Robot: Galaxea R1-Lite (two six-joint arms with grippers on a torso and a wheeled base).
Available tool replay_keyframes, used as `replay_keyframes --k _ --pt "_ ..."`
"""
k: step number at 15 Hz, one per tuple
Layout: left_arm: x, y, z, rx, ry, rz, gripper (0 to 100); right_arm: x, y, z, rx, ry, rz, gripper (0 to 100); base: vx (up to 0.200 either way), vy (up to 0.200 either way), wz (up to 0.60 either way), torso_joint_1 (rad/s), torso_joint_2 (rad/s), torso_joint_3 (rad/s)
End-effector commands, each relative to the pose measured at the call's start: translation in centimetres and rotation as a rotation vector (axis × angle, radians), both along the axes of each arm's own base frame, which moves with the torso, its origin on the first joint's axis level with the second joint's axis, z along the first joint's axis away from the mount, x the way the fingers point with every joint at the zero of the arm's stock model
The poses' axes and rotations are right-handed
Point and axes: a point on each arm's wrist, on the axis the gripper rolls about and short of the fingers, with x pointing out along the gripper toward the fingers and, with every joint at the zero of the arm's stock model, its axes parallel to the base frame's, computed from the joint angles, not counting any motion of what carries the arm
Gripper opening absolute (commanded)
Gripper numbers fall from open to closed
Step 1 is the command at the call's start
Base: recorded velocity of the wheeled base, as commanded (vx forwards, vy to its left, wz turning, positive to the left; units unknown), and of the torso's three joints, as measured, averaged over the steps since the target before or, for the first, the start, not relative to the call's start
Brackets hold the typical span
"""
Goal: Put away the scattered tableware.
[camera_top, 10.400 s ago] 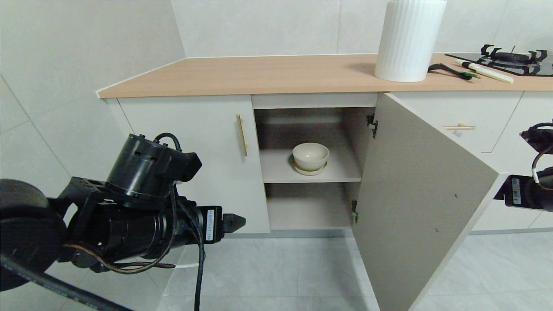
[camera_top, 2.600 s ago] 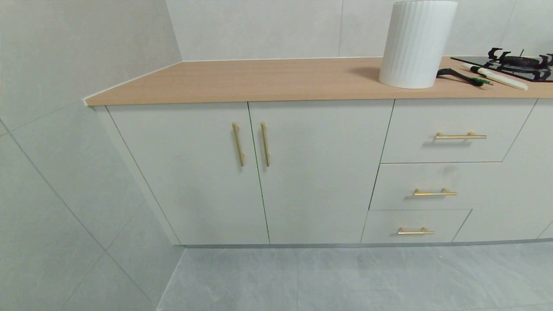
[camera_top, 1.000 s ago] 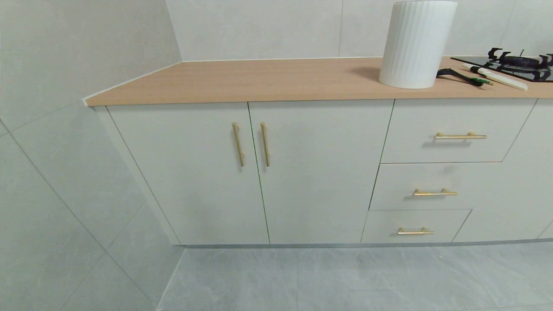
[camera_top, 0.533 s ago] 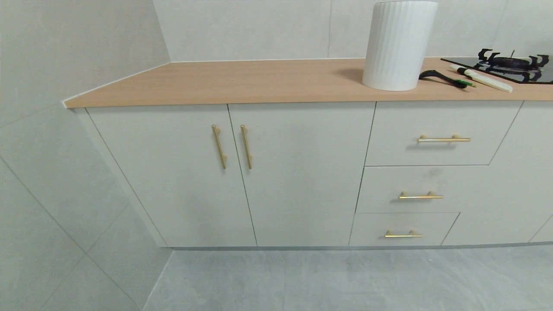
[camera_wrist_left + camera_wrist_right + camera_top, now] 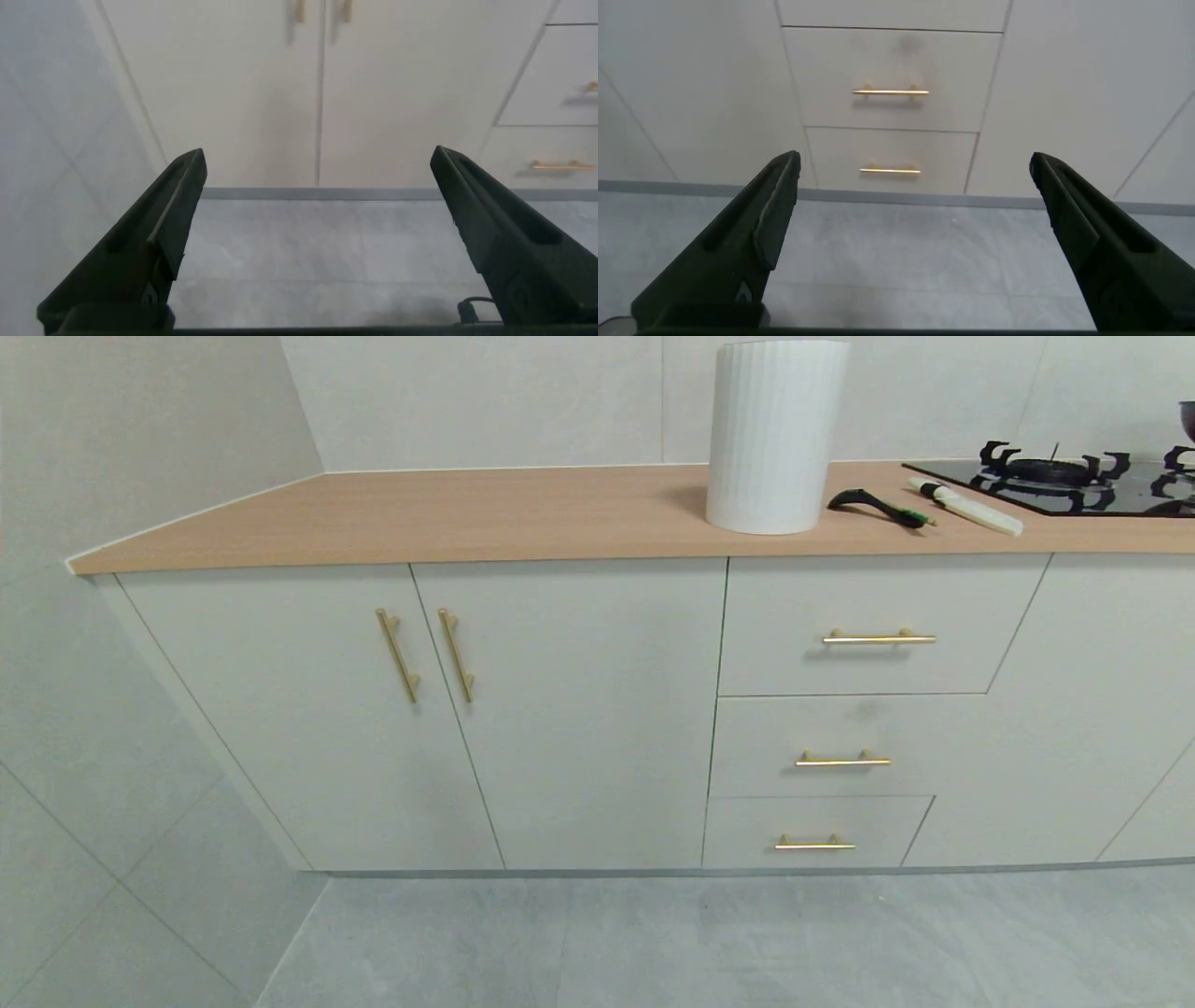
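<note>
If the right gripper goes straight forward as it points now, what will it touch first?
Probably the lowest drawer front, near its gold handle; nothing stands between it and the right gripper. Depth is unclear.

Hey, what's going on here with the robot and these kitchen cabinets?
Nothing is being handled. The left gripper and right gripper are both open and empty, held low facing the cabinet fronts. The cabinet doors and drawers are shut. On the counter stands a white ribbed container, with a black tool and a pale utensil lying between it and the hob.
</note>
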Motion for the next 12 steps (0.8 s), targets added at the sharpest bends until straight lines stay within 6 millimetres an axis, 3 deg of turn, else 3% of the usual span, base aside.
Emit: replay_keyframes --k 1,8,12 --pt "0.01 0.0 0.0 -0.001 0.002 0.001 100 0.01 0.0 0.0 -0.001 0.002 0.001 100 0.0 0.0 0.0 0.0 0.0 0.0" --pt "0.0 0.0 0.0 0.001 0.0 -0.001 100 0.01 0.0 0.0 -0.001 0.002 0.001 100 0.0 0.0 0.0 0.0 0.0 0.0" --pt "0.01 0.0 0.0 0.001 0.002 -0.001 100 0.01 0.0 0.0 -0.001 0.002 0.001 100 0.2 0.0 0.0 0.001 0.0 0.005"
